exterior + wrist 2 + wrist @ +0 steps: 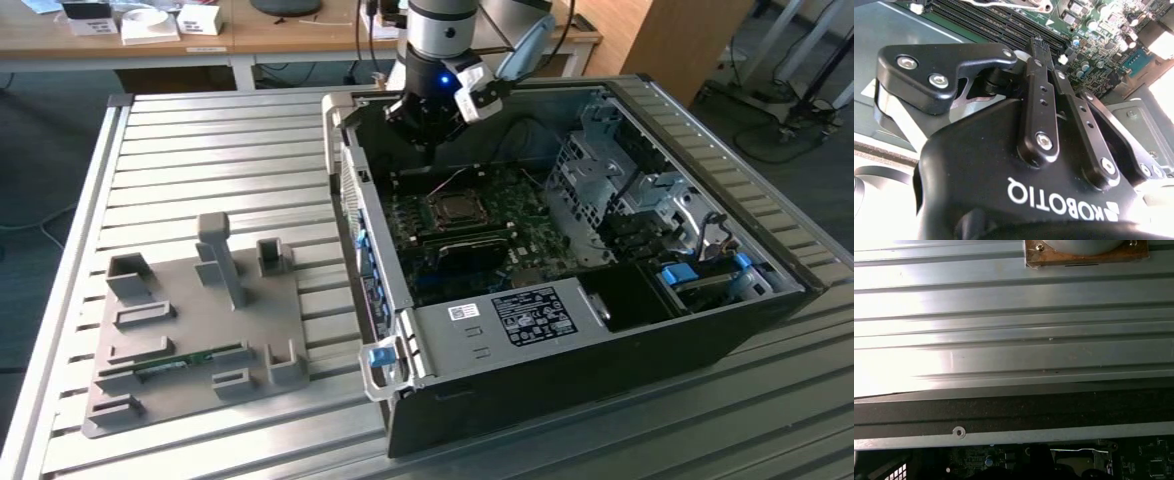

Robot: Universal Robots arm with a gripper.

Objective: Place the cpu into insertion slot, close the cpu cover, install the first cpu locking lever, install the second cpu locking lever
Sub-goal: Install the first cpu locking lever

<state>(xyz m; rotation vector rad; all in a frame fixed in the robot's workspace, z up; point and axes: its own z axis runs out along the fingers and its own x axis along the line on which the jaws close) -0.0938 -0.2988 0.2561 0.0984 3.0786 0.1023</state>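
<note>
The insertion slot (461, 211) sits in the green circuit board (534, 235) near the middle of the open computer case (601, 370). It is ringed by the silver frame of the cpu cover (458, 196), which seems to lie flat around a darker square middle. I cannot tell whether the cpu is lying in that recess. Long black memory slots (461, 240) run just beside the slot on its nearer side.

My claw (427, 135) hangs pointing down inside the case at its far end. It is beyond the slot and clear of it, touching nothing that I can make out. The claw is fully shut, and it has hold of nothing. In the second wrist view its black body lies over the board and the memory slots.

The case lies on its side on a ribbed metal table (214, 150). To the exterior view's left of the case, a grey fixture plate (200, 300) rests on the same table. It has upright posts and a green memory stick (174, 362) lying in one of its holders.
</note>
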